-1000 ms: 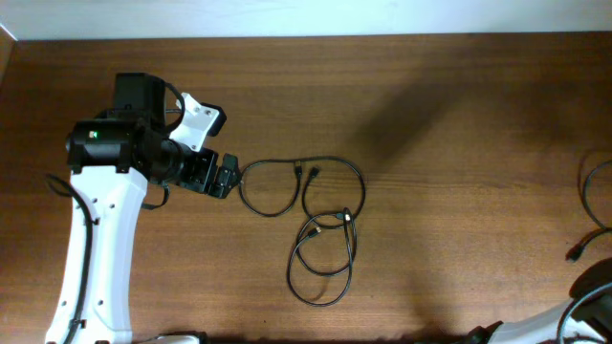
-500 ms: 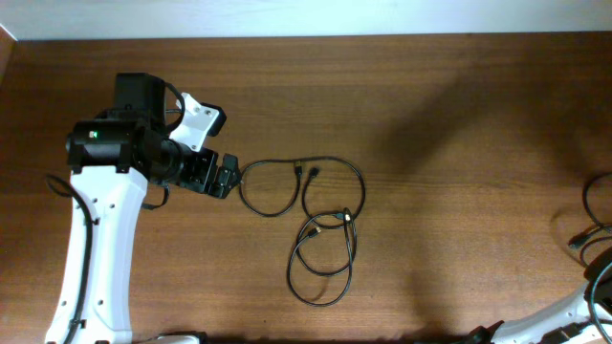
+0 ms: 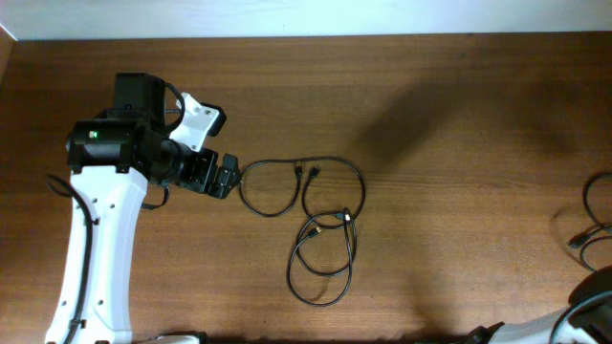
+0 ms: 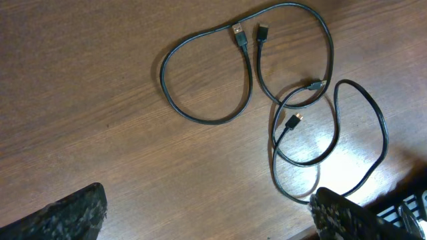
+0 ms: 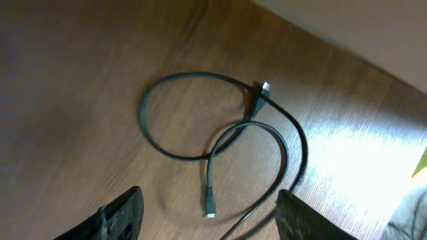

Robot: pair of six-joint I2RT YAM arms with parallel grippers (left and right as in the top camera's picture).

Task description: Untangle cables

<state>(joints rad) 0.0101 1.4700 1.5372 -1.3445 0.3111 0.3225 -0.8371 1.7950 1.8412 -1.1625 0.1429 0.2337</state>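
**Right arm draws back; middle pair still crossed**

Across the wooden table [image 3: 459, 115], the only movement in the last second is at the near right corner. The right arm [image 3: 588, 311] has pulled back toward that corner. The left arm [image 3: 100, 220] has held its pose.

The left gripper [image 3: 226, 178] sits just beside the left end of the cables [image 3: 325, 215] in the middle, its fingers spread wide with nothing between them. The right gripper [image 5: 208, 200] is likewise spread and empty. It is above a third cable [image 5: 143, 117], which lies near the right edge, well apart from the others, and has shifted slightly with the arm's retreat.

The middle pair has not moved. The upper cable [image 4: 207, 121] loops over itself, its two plugs [image 4: 239, 33] close together. The lower cable [image 4: 385, 133] is coiled twice, and one of its ends lies across the upper cable's bottom curve.

One cable looks to be already set aside. What remains is probably that light crossing, and the left gripper seems well placed to drag the upper cable clear.
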